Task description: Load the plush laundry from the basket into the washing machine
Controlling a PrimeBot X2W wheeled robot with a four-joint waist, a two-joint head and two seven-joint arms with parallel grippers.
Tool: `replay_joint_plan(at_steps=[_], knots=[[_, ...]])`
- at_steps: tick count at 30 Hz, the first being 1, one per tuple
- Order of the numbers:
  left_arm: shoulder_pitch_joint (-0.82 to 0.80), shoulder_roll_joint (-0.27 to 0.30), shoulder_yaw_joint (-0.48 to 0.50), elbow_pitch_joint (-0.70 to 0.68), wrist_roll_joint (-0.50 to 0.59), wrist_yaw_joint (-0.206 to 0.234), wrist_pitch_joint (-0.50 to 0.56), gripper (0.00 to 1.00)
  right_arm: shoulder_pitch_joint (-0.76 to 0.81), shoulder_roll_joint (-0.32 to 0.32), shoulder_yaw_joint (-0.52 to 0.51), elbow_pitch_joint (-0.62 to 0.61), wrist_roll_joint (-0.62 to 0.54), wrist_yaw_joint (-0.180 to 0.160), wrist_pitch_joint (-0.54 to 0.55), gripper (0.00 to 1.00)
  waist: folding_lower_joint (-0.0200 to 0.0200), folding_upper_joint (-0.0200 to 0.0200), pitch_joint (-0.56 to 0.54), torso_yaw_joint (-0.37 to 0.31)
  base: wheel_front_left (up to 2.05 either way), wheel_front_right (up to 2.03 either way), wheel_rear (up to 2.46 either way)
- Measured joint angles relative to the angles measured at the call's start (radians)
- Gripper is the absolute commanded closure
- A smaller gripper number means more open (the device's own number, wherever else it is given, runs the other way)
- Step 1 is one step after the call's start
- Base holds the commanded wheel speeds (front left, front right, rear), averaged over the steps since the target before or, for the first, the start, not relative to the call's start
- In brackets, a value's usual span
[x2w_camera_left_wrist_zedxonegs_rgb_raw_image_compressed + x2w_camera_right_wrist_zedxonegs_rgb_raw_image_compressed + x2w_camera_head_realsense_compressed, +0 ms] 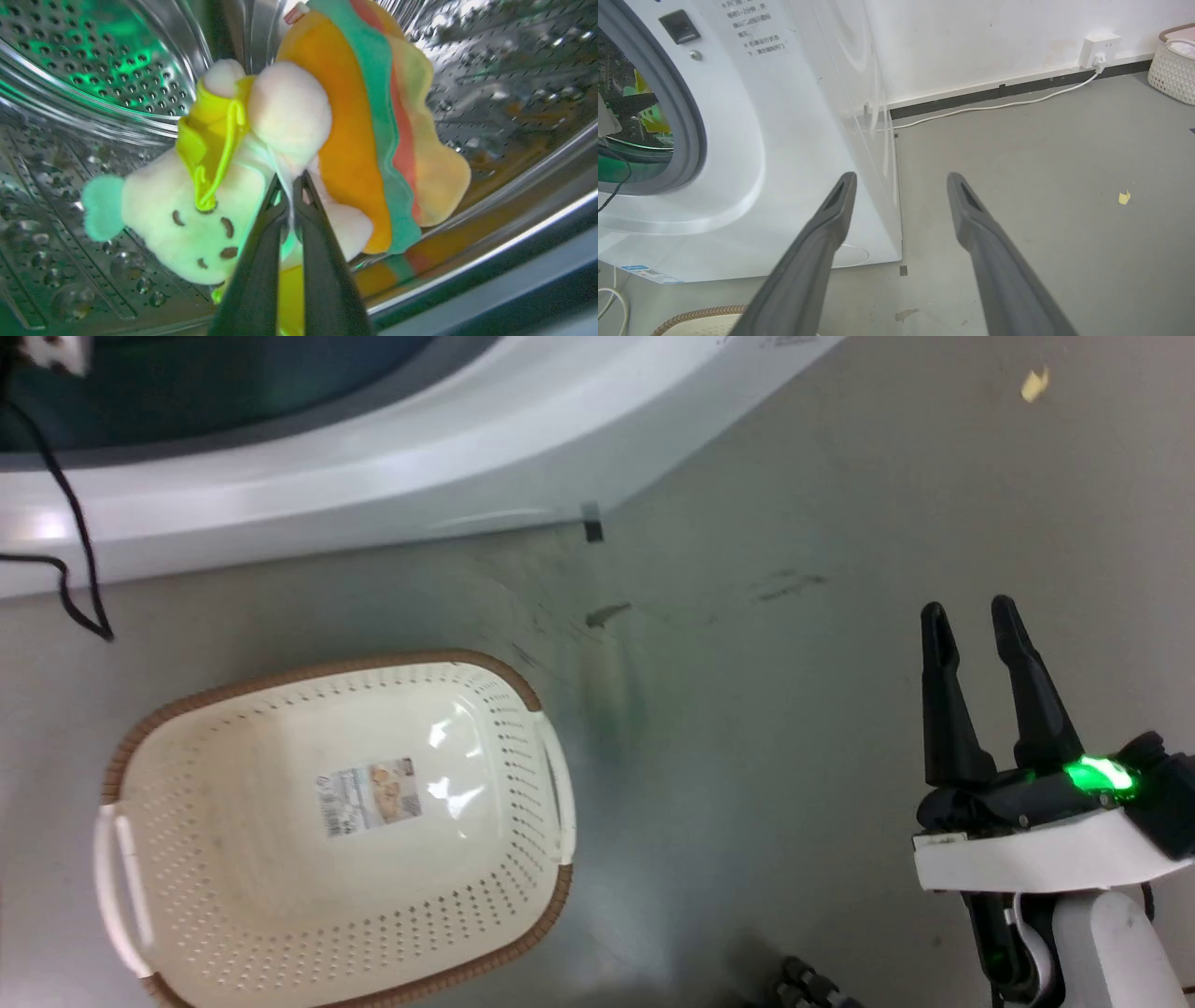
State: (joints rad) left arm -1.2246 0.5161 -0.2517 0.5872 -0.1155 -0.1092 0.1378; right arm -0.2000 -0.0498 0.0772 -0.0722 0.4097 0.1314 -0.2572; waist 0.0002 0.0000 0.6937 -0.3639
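Inside the shiny steel drum (93,60) of the washing machine (794,154), my left gripper (292,179) is shut on the plush laundry (289,154), pinching white fabric between the pale doll and the orange burger plush. The toy hangs just above the drum wall. The cream basket (336,831) sits on the floor below the washer's front (373,457), with just a sticker on its bottom. My right gripper (976,611) is open over bare floor to the right of the basket, its fingers (831,219) spread with nothing between them.
A black cable (75,523) hangs over the washer's front at the left. A white power cord (994,106) runs along the wall to a socket (1099,49). Another white woven basket (1174,70) stands by the wall. A yellow scrap (1124,198) lies on the grey floor.
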Motion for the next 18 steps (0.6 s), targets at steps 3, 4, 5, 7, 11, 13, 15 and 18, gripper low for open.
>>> replay_joint_plan(at_steps=[3, 4, 5, 7, 11, 13, 15, 18], knots=[[-0.057, 0.007, -0.018, 0.084, 0.01, -0.005, 0.04, 1.0, -0.011, 0.0, 0.006, -0.001, 0.007, 0.0, 0.0, 0.0, 0.0, 0.0, 0.031, -0.019, 0.0, 0.0, 0.0], [-0.071, 0.012, -0.031, 0.107, 0.021, -0.006, 0.045, 1.0, -0.015, 0.0, 0.007, -0.001, 0.01, 0.0, 0.0, 0.0, 0.0, 0.0, 0.039, -0.023, 0.0, 0.0, 0.0], [-0.084, 0.02, -0.05, 0.127, 0.042, -0.007, 0.047, 1.0, -0.017, 0.0, 0.008, -0.001, 0.015, 0.0, 0.0, 0.0, 0.0, 0.0, 0.047, -0.027, 0.0, 0.0, 0.0], [-0.104, 0.026, -0.055, 0.168, 0.05, -0.008, 0.046, 1.0, -0.02, 0.0, 0.013, 0.001, 0.017, 0.0, 0.0, 0.0, 0.0, 0.0, 0.057, -0.034, 0.0, 0.0, 0.0], [-0.125, 0.02, -0.083, 0.229, 0.048, -0.009, 0.031, 1.0, -0.033, 0.0, 0.014, 0.002, 0.017, 0.0, 0.0, 0.0, -0.0001, 0.0, 0.057, -0.035, 0.0, 0.0, 0.0], [-0.125, 0.006, -0.095, 0.261, 0.043, -0.012, 0.014, 1.0, -0.035, 0.0, 0.013, 0.005, 0.016, 0.0, 0.0, 0.0, 0.0, 0.0, 0.049, -0.03, 0.0, 0.0, 0.0], [-0.121, -0.005, -0.105, 0.288, 0.04, -0.016, -0.011, 1.0, -0.035, 0.0, 0.012, 0.007, 0.009, 0.0, 0.0, 0.0, -0.0001, 0.0, 0.033, -0.025, 0.0, 0.0, 0.0], [-0.1, -0.022, -0.11, 0.322, 0.028, -0.016, -0.063, 0.0, -0.035, 0.0, 0.004, 0.007, -0.01, 0.0, 0.0, 0.0, -0.0001, 0.0, 0.001, -0.013, 0.0, 0.0, 0.0]])
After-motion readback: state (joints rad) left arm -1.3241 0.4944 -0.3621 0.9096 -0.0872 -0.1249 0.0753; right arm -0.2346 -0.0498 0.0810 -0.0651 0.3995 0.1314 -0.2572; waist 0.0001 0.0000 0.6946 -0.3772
